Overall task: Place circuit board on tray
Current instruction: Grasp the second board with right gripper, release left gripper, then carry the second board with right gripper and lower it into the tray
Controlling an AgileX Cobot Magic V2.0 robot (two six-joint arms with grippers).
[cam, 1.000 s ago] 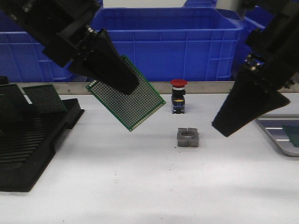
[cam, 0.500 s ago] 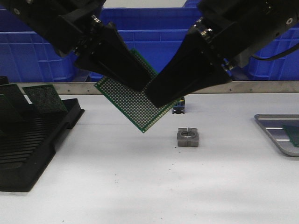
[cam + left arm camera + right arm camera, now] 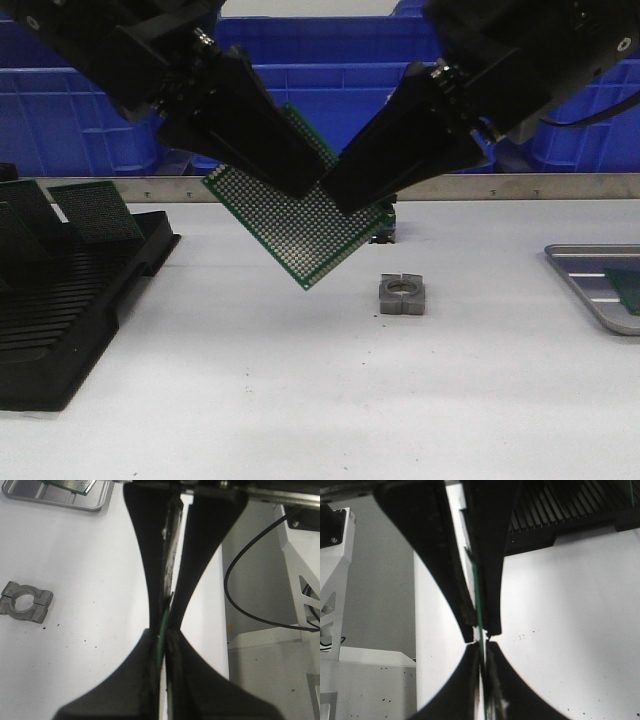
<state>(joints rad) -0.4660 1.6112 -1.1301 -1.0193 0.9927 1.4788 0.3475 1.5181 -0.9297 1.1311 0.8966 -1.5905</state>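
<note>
A green perforated circuit board hangs tilted in the air above the middle of the table. My left gripper is shut on its upper left edge. My right gripper is shut on its upper right edge. In the left wrist view the board's green edge sits between my left gripper's fingers. In the right wrist view its edge runs into my right gripper. The grey tray lies at the far right with another board on it. It also shows in the left wrist view.
A black slotted rack with upright boards stands at the left. A grey metal block lies below and right of the held board, and shows too in the left wrist view. Blue bins line the back.
My right gripper swung in from the right and closed on the board's upper right edge. The board, held by my left gripper, moved slightly right and up.
</note>
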